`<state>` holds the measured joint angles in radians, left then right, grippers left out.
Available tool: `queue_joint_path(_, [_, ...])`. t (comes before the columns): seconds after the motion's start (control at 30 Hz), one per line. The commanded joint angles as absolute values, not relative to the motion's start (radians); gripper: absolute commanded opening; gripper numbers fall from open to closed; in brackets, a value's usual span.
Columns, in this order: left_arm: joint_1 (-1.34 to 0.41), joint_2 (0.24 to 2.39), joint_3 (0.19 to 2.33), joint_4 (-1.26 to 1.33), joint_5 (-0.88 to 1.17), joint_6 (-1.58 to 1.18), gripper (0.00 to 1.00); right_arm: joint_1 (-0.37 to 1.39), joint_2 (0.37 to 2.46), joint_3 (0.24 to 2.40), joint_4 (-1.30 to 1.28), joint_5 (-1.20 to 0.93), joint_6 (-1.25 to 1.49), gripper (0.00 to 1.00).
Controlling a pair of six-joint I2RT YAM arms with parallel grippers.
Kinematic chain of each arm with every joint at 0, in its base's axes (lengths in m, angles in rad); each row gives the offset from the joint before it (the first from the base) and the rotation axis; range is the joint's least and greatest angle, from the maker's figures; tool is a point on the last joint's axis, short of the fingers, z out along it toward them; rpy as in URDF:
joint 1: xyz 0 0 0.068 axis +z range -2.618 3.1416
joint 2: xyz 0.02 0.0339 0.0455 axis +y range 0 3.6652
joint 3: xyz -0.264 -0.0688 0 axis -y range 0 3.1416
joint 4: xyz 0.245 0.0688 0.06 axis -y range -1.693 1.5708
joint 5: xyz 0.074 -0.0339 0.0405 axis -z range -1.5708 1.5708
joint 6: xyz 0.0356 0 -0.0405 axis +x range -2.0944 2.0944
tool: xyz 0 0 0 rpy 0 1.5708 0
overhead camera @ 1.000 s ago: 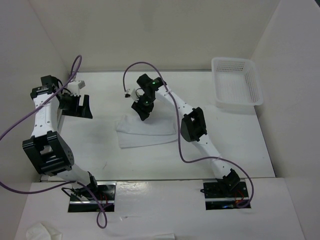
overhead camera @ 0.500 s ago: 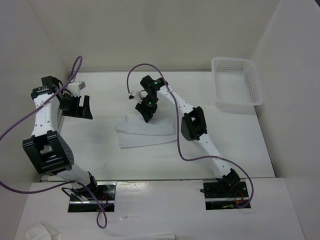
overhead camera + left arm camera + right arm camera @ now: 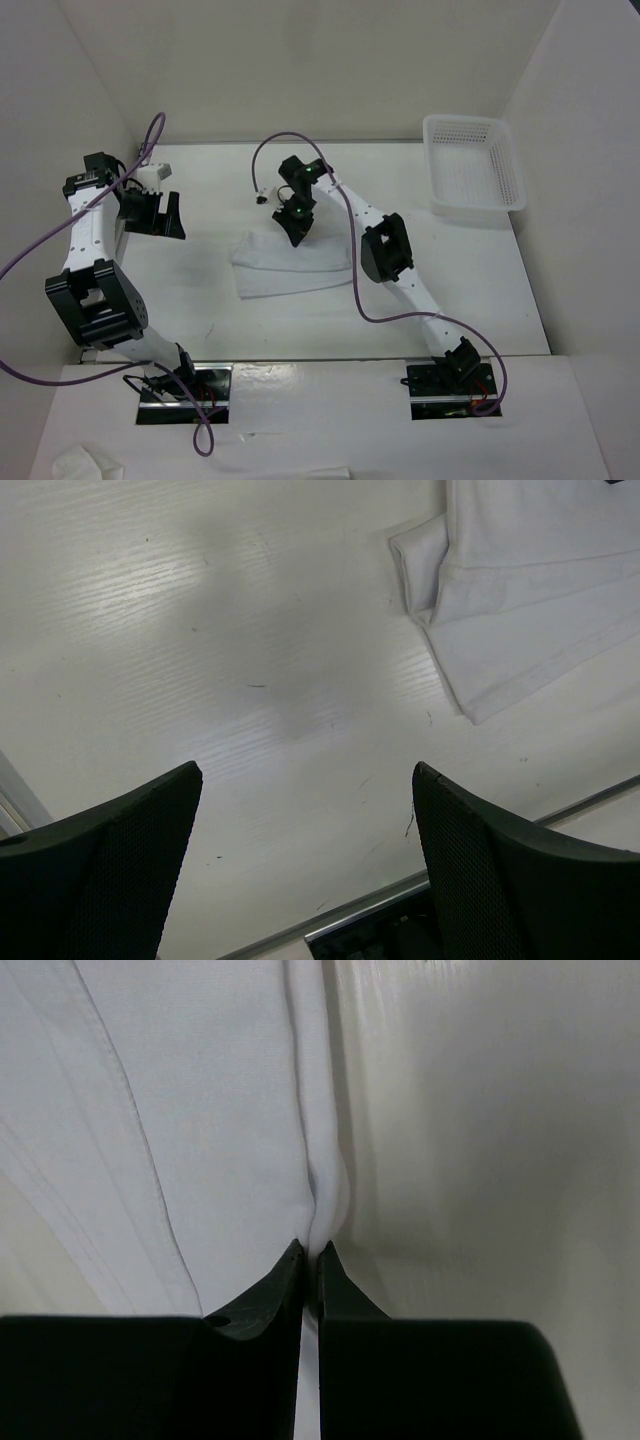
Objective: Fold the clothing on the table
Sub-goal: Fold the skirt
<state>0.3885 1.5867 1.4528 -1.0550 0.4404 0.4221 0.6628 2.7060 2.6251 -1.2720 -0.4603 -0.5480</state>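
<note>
the top view is bright and even, lit softly from above inside white walls [image 3: 300, 70]. only faint, blurred shadows lie on the table [image 3: 480, 290], and detail stays sharp across the frame. in the left wrist view a pale sheen of glare sits on the tabletop at upper left, with a soft grey shadow across the middle. the left gripper [image 3: 305, 775] is dark and slightly out of focus. in the right wrist view the right gripper [image 3: 311, 1252] is a near-black silhouette. the clothing [image 3: 200, 1110] is bright, with a shadow running along its raised fold, and the surface beside it looks yellowish.
</note>
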Motion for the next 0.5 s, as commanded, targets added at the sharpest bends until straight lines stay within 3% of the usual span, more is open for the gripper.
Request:
queue_joint_path(0.0, [0.391,1.589,1.460,-1.077,0.457,0.454,0.92,0.678,2.632,2.623,-1.301,-0.480,-0.546,0.05])
queue_joint_path(0.47, [0.391,1.571,1.460,-1.086,0.466,0.454,0.92,0.696,2.516,2.663,-1.301,-0.437,-0.517,0.03])
